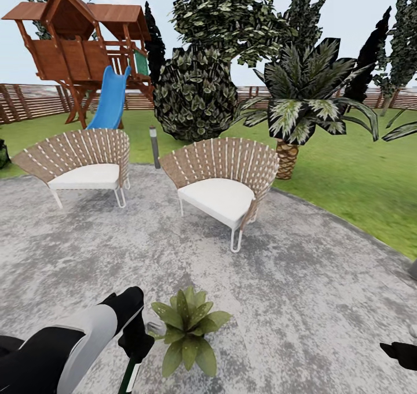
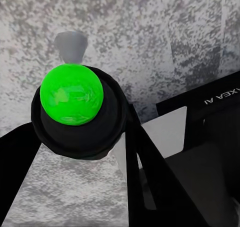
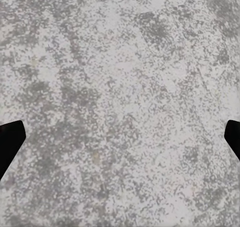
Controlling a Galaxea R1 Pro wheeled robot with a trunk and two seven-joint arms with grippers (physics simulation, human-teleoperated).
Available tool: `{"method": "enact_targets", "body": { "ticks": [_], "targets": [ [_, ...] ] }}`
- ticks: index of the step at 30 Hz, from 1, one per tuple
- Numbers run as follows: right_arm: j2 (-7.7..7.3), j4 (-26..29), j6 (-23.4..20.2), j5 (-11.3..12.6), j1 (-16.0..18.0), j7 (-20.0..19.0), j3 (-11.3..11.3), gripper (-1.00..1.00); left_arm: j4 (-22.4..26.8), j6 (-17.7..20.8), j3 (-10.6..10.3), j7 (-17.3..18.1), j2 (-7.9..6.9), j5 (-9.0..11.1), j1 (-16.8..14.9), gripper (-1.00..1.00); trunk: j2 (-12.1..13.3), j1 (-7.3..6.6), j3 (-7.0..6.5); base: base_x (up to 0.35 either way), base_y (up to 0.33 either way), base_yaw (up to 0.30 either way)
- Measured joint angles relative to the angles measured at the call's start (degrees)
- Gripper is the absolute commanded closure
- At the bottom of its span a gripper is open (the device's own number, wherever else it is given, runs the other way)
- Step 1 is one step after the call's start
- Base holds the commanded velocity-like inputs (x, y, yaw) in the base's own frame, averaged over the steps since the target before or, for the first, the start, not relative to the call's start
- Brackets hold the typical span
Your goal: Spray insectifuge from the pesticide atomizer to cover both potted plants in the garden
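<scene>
Around my arms spreads the grey patio (image 1: 324, 290), with two wicker chairs (image 1: 223, 188) well ahead. One potted plant (image 1: 188, 327) sits just right of my left gripper (image 1: 136, 339), which is clamped on the pesticide atomizer (image 2: 75, 112). My right gripper (image 3: 120, 139) hangs spread, empty. I judge the risk is spray missing the leaves if the nozzle points off.

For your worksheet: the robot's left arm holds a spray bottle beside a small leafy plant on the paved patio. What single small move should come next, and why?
Probably swing the left gripper slightly toward the potted plant and spray: the atomizer is gripped right beside its leaves.
</scene>
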State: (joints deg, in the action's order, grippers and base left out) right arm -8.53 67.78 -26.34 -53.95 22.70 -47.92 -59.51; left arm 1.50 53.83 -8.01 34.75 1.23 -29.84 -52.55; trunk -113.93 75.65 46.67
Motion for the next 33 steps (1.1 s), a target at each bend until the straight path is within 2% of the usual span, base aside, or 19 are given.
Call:
{"method": "enact_targets", "body": {
  "ticks": [21, 28, 33],
  "targets": [
    [0.53, 0.0, 0.0, -0.7, 0.0, -0.2, 0.1, -1.00, 0.0, 0.0, 0.0, 0.0, -0.05, 0.0, 0.0, 1.00, 0.0, 0.00, 0.00, -0.004, -0.001, 0.000],
    [0.53, 0.0, 0.0, -0.7, 0.0, -0.2, 0.1, -1.00, 0.1, 0.0, 0.0, 0.0, -0.04, -0.1, 0.0, 1.00, 0.0, 0.00, 0.00, -0.078, -0.119, 0.000],
    [0.54, 0.0, 0.0, -0.7, 0.0, -0.1, 0.1, -1.00, 0.1, -0.1, 0.0, 0.0, -0.02, 0.0, 0.0, 1.00, 0.0, 0.00, 0.00, -0.001, -0.024, 0.199]
  ]
}}
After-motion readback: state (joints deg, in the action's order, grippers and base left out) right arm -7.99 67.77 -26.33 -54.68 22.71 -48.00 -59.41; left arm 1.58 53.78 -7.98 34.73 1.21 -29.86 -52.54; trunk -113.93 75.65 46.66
